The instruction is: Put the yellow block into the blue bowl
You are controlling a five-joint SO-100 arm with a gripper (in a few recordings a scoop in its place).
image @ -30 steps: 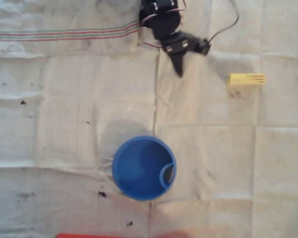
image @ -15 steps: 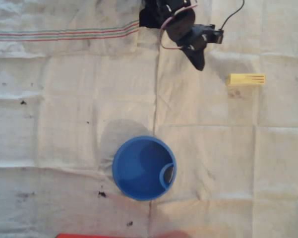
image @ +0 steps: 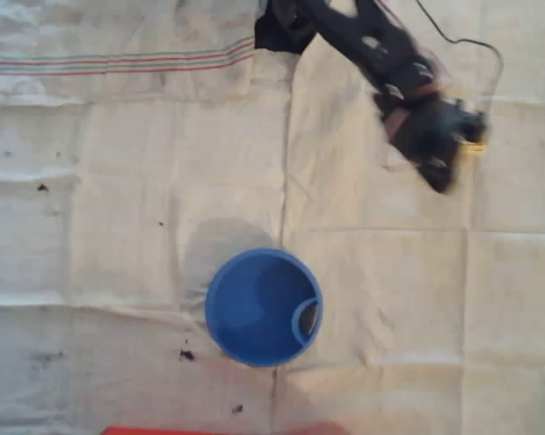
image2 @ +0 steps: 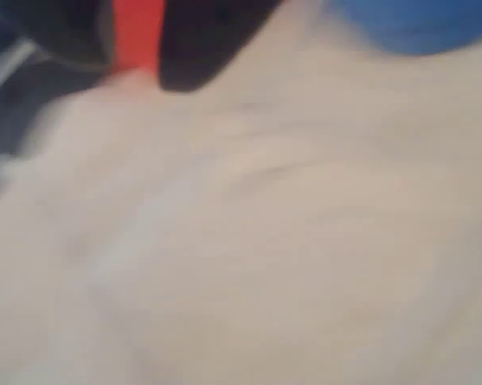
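- Far right on the cloth, overhead view: yellow block (image: 476, 148) mostly covered by the gripper (image: 440, 168), only a sliver showing at the arm's right edge.
- Fingers motion-blurred; cannot tell whether spread or pressed together, but not touching the block.
- Best done by slowing over the block, spreading the fingers across its thin width rather than its length, then lowering squarely before closing.
- Worth checking the pinch sits near the block's middle, to avoid tilting on the lift.
- Well apart toward near centre: blue bowl (image: 264, 307), upright, mouth open; a blurred blue edge (image2: 413, 24) at top right in the wrist view.
- White creased cloth (image: 118, 227) beneath; wrinkles could catch a dragged block, so lifting clear seems wiser.
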